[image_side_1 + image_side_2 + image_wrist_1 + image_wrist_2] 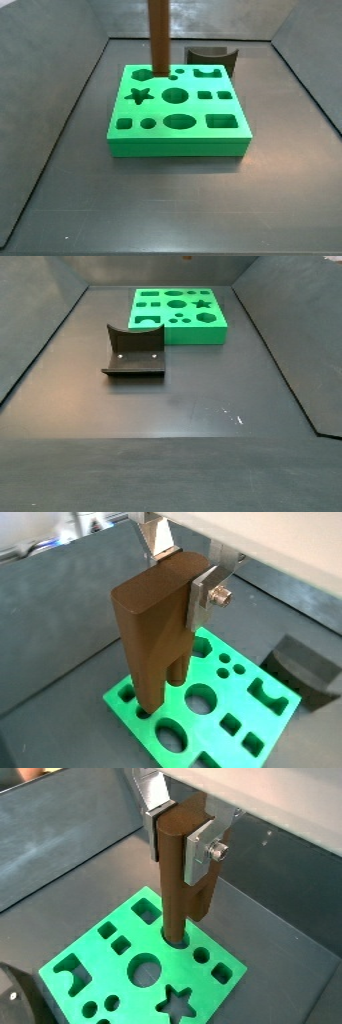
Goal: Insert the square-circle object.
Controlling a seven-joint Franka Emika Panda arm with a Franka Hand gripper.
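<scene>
My gripper [183, 574] is shut on the flat top of the square-circle object [154, 632], a tall brown wooden piece that hangs upright; both wrist views show it [181, 898], with a silver finger on each side [181, 838]. Its long prongs hang in the air above the green block [230, 700] full of shaped holes. In a side view the piece [158, 35] hangs above the block, its lower end in no hole. How high it hangs I cannot tell. The gripper is above that view's edge. Only the tip of the piece shows in the side view where the block [181, 334] lies far back.
The dark fixture [134, 351] stands on the grey floor close beside the block, also seen behind it [211, 57] and in both wrist views [310, 667] [14, 998]. Dark walls enclose the floor on all sides.
</scene>
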